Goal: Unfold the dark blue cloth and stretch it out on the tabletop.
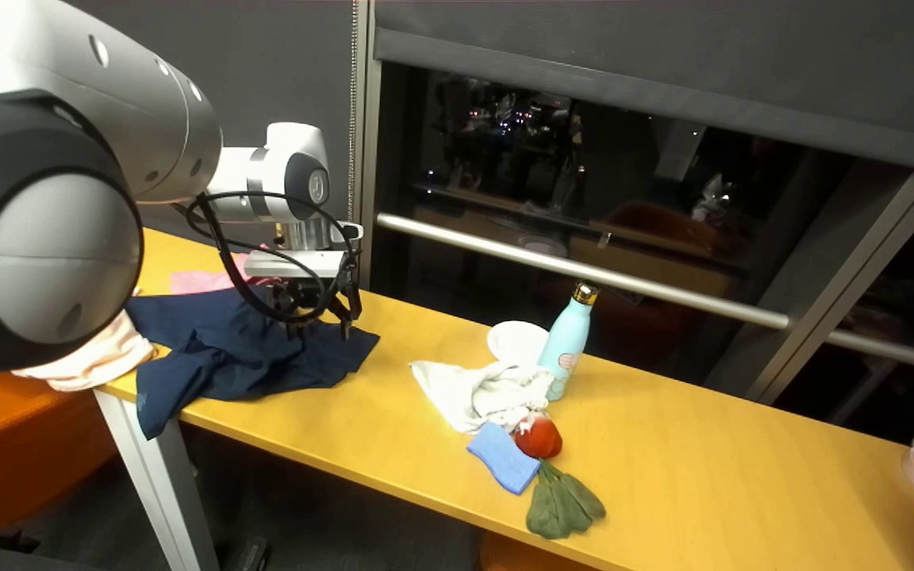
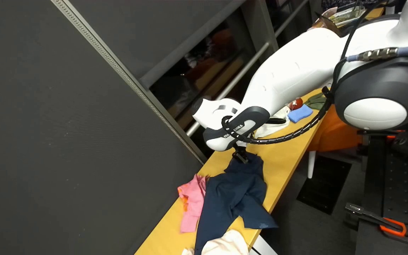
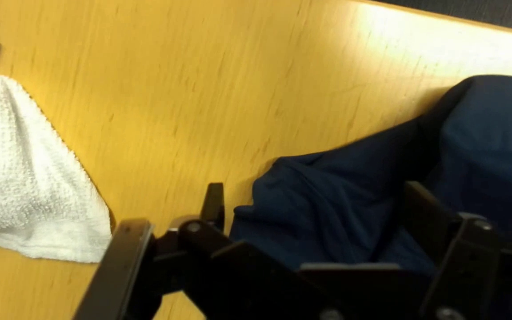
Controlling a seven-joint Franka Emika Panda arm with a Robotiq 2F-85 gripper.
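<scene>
While wrist view shows hand (image 3: 314, 193) spread wide, gripping nothing, over one dark blue cloth (image 3: 358, 195) on tabletop (image 3: 171, 111), one turquoise bottle (image 1: 568, 337) and one white dish (image 1: 514, 339) appear only in an exterior view.

dark blue cloth (image 2: 230, 189): rumpled on table (image 2: 282, 156) | fingers (image 2: 242, 158): over one end
</scene>
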